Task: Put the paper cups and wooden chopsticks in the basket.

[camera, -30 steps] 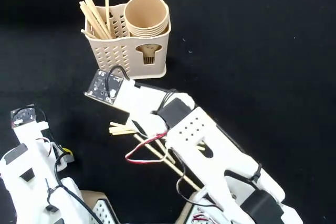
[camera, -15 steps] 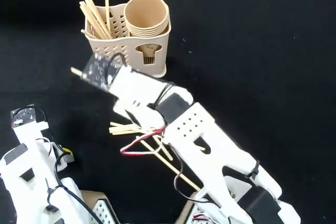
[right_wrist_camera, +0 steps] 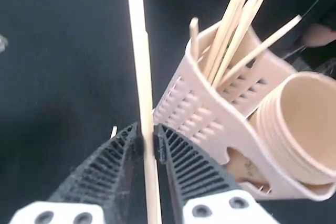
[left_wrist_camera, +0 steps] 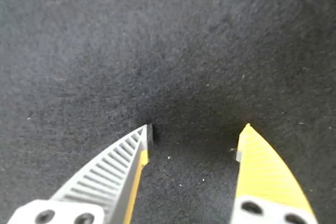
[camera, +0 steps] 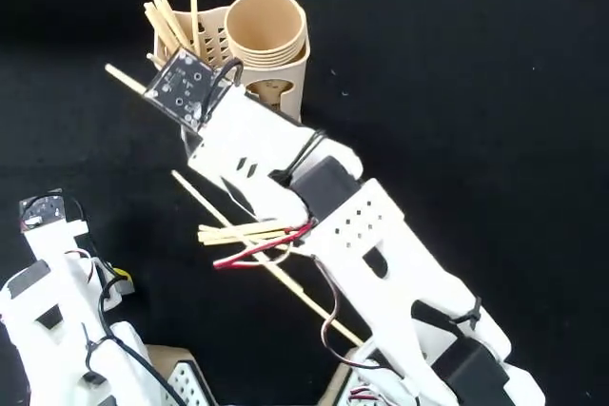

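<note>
The right pincer (right_wrist_camera: 146,129) is clamped on two pale wooden chopsticks together, gripping them partway along their length, so that a long stretch runs out past the fingertips. In the high view the far tips of the chopsticks poke out just beside the beige perforated plastic basket (camera: 290,87), on the side of its chopstick compartment. The pincer sits close against the basket's outer wall (right_wrist_camera: 205,114) rather than over its rim.

That compartment already holds a bundle of upright wooden chopsticks (camera: 171,26), leaning at mixed angles. The compartment next to it carries a nested stack of tan paper cups (camera: 266,26). No cups stand outside the basket, so that part of the task looks done.

Near the basket's front, a loose cluster of wooden chopsticks (camera: 238,232) lies on the black worktop (camera: 476,92), partly under the right arm, and one long stick (camera: 205,202) crosses them at a slant.

The left pincer (left_wrist_camera: 197,129) has its jaws apart and holds nothing. It hangs over bare worktop, well apart from the basket.

The step in hand appears to be carrying these two chopsticks to their compartment. The sticks are already raised beside the basket, so the next move calls for bringing their lower ends over the rim. They should then be tipped more upright over the bundle (whose splayed tops could deflect them) and released. The loose cluster comes after that.
</note>
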